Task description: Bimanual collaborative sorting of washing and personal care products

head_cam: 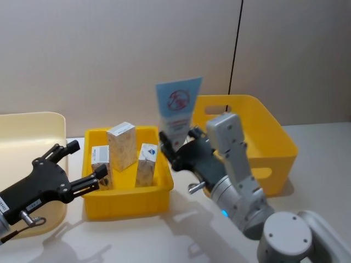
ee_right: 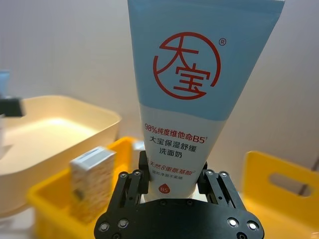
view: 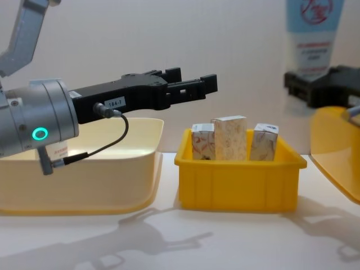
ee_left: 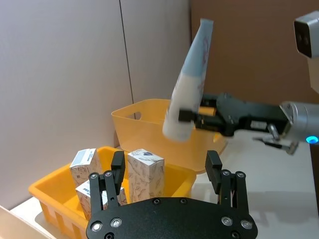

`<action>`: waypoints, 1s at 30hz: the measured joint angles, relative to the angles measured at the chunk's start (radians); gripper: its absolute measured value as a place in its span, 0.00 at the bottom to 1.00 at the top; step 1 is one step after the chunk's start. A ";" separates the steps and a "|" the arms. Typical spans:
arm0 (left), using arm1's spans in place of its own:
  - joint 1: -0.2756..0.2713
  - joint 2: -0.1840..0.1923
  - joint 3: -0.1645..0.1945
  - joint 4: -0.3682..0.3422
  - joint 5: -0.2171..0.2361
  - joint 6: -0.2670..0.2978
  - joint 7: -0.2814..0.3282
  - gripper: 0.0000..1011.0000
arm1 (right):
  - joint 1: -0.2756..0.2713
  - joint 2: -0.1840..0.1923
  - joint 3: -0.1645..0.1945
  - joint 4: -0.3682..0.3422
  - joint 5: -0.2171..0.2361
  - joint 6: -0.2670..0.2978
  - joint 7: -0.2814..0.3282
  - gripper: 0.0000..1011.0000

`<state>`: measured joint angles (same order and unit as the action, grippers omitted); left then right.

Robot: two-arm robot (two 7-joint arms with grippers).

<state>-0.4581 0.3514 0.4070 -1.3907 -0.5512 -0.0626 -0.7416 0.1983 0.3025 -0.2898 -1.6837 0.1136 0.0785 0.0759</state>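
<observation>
Right fingers (ee_right: 143, 174) on upright blue-white tube (ee_right: 189, 99)

Upright cartons (head_cam: 121, 146) crowd the small bin (head_cam: 126, 205); the pale tub (head_cam: 27, 137) lies open.

Head view looks down, chest view sideways (lower), sharing the small bin (head_cam: 126, 201).
</observation>
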 joint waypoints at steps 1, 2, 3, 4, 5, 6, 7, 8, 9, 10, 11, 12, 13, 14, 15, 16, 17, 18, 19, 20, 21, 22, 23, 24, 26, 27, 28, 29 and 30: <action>0.000 0.000 0.000 0.000 0.000 0.000 0.000 0.99 | 0.005 0.000 0.012 0.003 -0.006 -0.011 -0.010 0.51; 0.000 0.000 0.000 0.000 0.000 0.000 0.000 0.99 | 0.008 0.000 0.017 0.005 -0.008 -0.017 -0.015 0.51; 0.000 0.000 0.000 0.000 0.000 0.000 0.000 0.99 | 0.011 0.000 0.022 0.008 -0.012 -0.026 -0.021 0.51; 0.000 0.000 0.000 0.000 0.000 0.000 0.000 0.99 | 0.017 0.000 0.032 0.013 -0.017 -0.039 -0.031 0.51; 0.000 0.000 0.000 0.000 0.000 0.000 0.000 0.99 | 0.021 0.000 0.039 0.017 -0.019 -0.045 -0.035 0.51; 0.000 0.000 0.000 0.000 0.000 0.000 0.000 0.99 | 0.029 0.000 0.048 0.025 -0.025 -0.058 -0.045 0.51; 0.000 0.000 0.000 0.000 0.000 0.000 0.000 0.99 | 0.029 0.000 0.048 0.025 -0.025 -0.058 -0.045 0.51; 0.000 0.000 0.000 0.000 0.000 0.000 0.000 0.99 | 0.036 -0.002 0.057 0.033 -0.032 -0.074 -0.057 0.51; 0.000 0.000 0.000 0.000 0.000 0.000 0.000 0.99 | 0.041 -0.002 0.063 0.038 -0.035 -0.080 -0.062 0.51; 0.000 0.000 0.000 0.000 0.000 0.000 0.000 0.99 | 0.045 -0.003 0.067 0.041 -0.037 -0.085 -0.066 0.51; 0.000 0.000 0.000 0.000 0.000 0.000 0.000 0.99 | 0.053 -0.005 0.078 0.049 -0.044 -0.095 -0.078 0.51; 0.000 0.000 0.000 0.000 0.000 0.000 0.000 0.99 | 0.056 -0.006 0.082 0.052 -0.046 -0.099 -0.083 0.51; 0.000 0.000 0.000 0.000 0.000 0.000 0.000 0.99 | 0.058 -0.006 0.085 0.054 -0.049 -0.102 -0.088 0.51; 0.000 0.000 0.000 0.000 0.000 0.000 0.000 0.99 | 0.061 -0.007 0.090 0.058 -0.051 -0.104 -0.093 0.51; 0.000 0.000 0.000 0.000 0.000 0.000 0.000 0.99 | 0.065 -0.009 0.097 0.063 -0.056 -0.106 -0.102 0.51; 0.000 0.000 0.000 0.000 0.000 0.000 0.000 0.99 | 0.067 -0.010 0.101 0.066 -0.060 -0.106 -0.108 0.51; 0.000 0.000 0.000 0.000 0.000 0.000 0.000 0.99 | 0.071 -0.011 0.110 0.070 -0.066 -0.106 -0.118 0.51; 0.000 0.000 0.000 0.000 0.000 0.000 0.000 0.99 | 0.071 -0.012 0.112 0.071 -0.068 -0.104 -0.123 0.51; 0.000 0.000 0.000 0.000 0.000 0.000 0.000 0.99 | 0.073 -0.013 0.120 0.074 -0.075 -0.098 -0.134 0.51; 0.000 0.000 0.000 0.000 0.000 0.000 0.000 0.99 | 0.073 -0.013 0.120 0.074 -0.075 -0.098 -0.134 0.51; 0.000 0.000 0.000 0.000 0.000 0.000 0.000 0.99 | 0.073 -0.015 0.126 0.075 -0.081 -0.090 -0.143 0.51; 0.000 0.000 0.000 0.000 0.000 0.000 0.000 0.99 | 0.073 -0.016 0.129 0.076 -0.086 -0.084 -0.149 0.51; 0.000 0.000 0.000 0.000 0.000 0.000 0.000 0.99 | 0.073 -0.016 0.131 0.076 -0.089 -0.080 -0.154 0.51; 0.000 0.000 0.000 0.000 0.000 0.000 0.000 0.99 | 0.072 -0.018 0.137 0.077 -0.096 -0.069 -0.163 0.51; 0.000 0.000 0.000 0.000 0.000 0.000 0.000 0.99 | 0.070 -0.019 0.140 0.077 -0.103 -0.057 -0.172 0.51; 0.000 0.000 0.000 0.000 0.000 0.000 0.000 0.99 | 0.067 -0.020 0.145 0.077 -0.111 -0.045 -0.181 0.51; 0.000 0.000 0.000 0.000 0.000 0.000 0.000 0.99 | 0.066 -0.021 0.147 0.077 -0.115 -0.036 -0.187 0.51; 0.000 0.000 0.000 0.000 0.000 0.000 0.000 0.99 | 0.064 -0.022 0.149 0.076 -0.119 -0.029 -0.192 0.51; 0.000 0.000 0.000 0.000 0.000 0.000 0.000 0.99 | 0.061 -0.023 0.153 0.076 -0.127 -0.013 -0.201 0.51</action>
<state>-0.4581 0.3514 0.4070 -1.3906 -0.5511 -0.0625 -0.7416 0.2595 0.2795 -0.1372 -1.6080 -0.0131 0.0652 -0.1253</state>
